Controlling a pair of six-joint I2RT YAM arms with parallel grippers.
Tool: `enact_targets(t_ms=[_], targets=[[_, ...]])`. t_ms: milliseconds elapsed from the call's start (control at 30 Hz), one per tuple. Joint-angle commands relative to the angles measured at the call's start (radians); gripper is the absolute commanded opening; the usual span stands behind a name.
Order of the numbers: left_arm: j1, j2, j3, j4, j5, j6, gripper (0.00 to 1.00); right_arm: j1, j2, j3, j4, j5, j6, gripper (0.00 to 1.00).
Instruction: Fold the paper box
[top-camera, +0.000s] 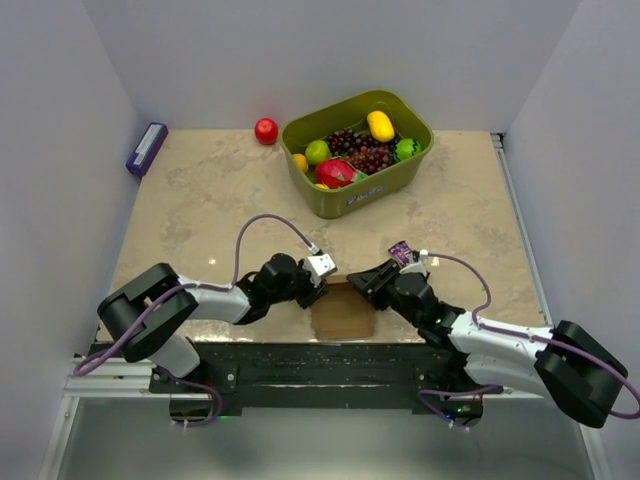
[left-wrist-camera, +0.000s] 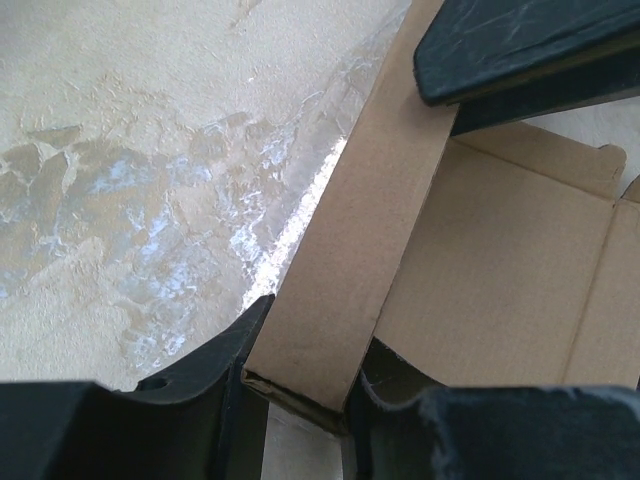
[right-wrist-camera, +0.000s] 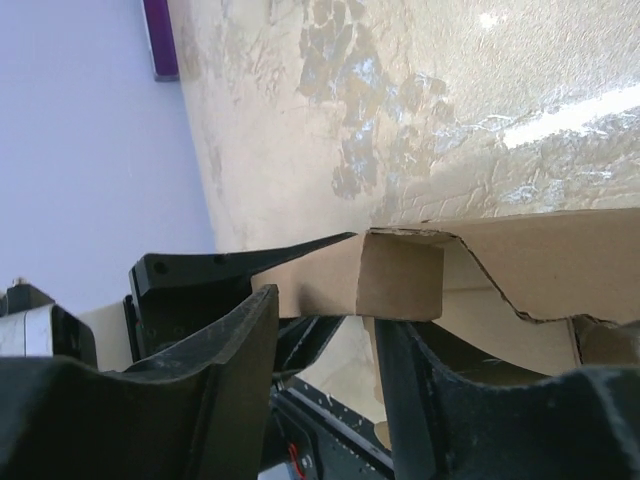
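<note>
Left gripper (left-wrist-camera: 305, 372) seemingly pinches the paper box (top-camera: 343, 313), right gripper still closing on it, fruit bin (top-camera: 385, 188) beyond.

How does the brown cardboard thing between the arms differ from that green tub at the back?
The paper box is thin brown cardboard, lying mostly flat; the green bin is a deep tub. The paper box is smaller and empty; the green bin holds fruit. The left gripper clamps the paper box, the right gripper is still closing on it; nothing touches the green bin. Both rest on the table.
</note>
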Motion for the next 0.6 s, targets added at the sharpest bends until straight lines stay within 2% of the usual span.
enact_targets(t_ms=[0,200,367,433,567], targets=[[-0.02,-0.018,-0.012,0.042,-0.052,0.033,0.0,0.004,0.045,0.05,0.078,0.074,0.018,0.44],[-0.04,-0.012,-0.023,0.062,-0.081,0.043,0.0,0.004,0.111,0.061,0.114,0.097,0.004,0.37],[-0.04,-0.01,-0.023,0.075,-0.101,0.022,0.01,0.004,0.146,0.04,0.137,0.102,0.032,0.18],[-0.042,-0.017,-0.031,0.094,-0.109,0.011,0.06,0.005,0.163,0.026,0.15,0.106,0.043,0.11],[-0.051,-0.027,-0.043,0.135,-0.106,-0.03,0.24,0.007,0.182,0.007,0.169,0.125,0.069,0.02]])
